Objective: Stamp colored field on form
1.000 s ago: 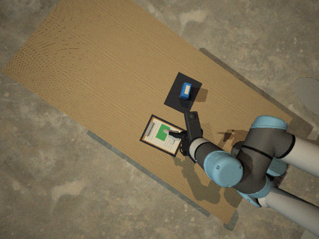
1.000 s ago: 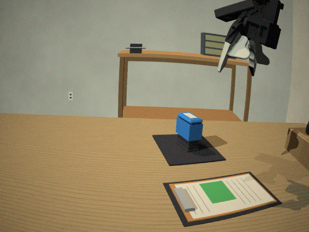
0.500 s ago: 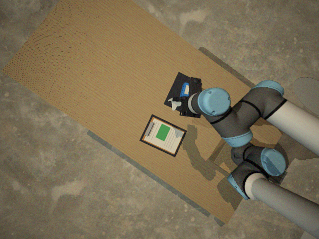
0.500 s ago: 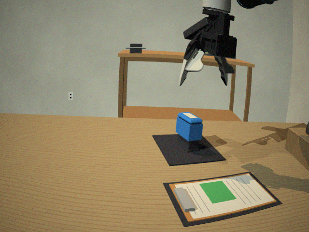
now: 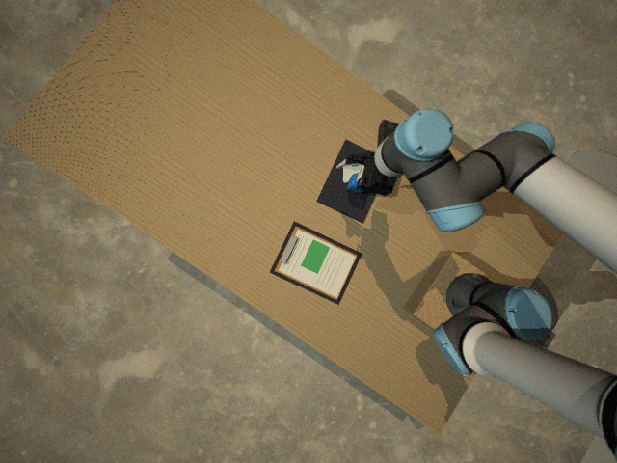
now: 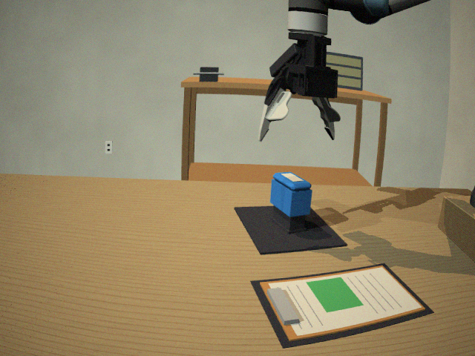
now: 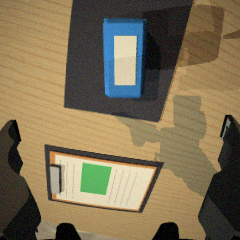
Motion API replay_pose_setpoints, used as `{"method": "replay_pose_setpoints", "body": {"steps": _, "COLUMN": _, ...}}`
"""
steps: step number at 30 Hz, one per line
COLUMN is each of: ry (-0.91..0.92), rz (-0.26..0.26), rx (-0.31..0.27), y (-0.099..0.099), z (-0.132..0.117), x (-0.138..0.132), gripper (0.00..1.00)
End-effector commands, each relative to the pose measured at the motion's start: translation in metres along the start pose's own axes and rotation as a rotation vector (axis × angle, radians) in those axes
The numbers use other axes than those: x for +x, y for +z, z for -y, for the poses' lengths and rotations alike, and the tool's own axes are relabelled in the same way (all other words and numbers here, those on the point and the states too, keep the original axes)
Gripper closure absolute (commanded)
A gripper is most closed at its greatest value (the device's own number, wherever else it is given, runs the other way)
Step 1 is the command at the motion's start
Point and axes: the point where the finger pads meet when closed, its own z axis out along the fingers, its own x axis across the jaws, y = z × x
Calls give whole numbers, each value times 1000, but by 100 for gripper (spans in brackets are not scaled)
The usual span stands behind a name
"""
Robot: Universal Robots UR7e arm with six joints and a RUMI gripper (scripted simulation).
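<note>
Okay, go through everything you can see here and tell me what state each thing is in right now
Tool: open, empty, above the stamp.
Stamp: upright on the mat, untouched.
Mat: flat on the table.
Form: flat on its clipboard.
Green field: bare, nothing on it.

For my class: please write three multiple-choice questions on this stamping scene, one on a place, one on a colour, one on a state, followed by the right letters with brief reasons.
1. Where does the stamp stand?
A. on the form
B. on the dark mat
C. between the fingers

2. What colour is the field on the form?
A. red
B. yellow
C. green

3. How is the gripper?
A. open and holding nothing
B. shut on the stamp
C. pressing on the form

Answers:
1 B, the blue stamp stands upright on the mat.
2 C, the rectangle on the paper is green.
3 A, its fingers are spread wide above the stamp, apart from it.
</note>
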Motion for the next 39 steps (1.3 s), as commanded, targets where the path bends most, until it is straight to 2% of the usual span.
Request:
{"method": "replay_pose_setpoints", "body": {"steps": 1, "ry": 20, "rz": 2, "rx": -14, "y": 6, "z": 17, "x": 3, "gripper": 0}}
{"method": "replay_pose_setpoints", "body": {"steps": 25, "ry": 31, "rz": 1, "rx": -21, "y": 8, "z": 23, "x": 6, "gripper": 0}}
{"method": "replay_pose_setpoints", "body": {"steps": 27, "ry": 31, "rz": 3, "rx": -19, "y": -3, "z": 24, "x": 5, "gripper": 0}}
{"method": "replay_pose_setpoints", "body": {"steps": 31, "ry": 31, "rz": 3, "rx": -19, "y": -39, "z": 24, "x": 6, "gripper": 0}}
{"method": "replay_pose_setpoints", "body": {"steps": 39, "ry": 31, "rz": 2, "rx": -20, "y": -42, "z": 24, "x": 6, "gripper": 0}}
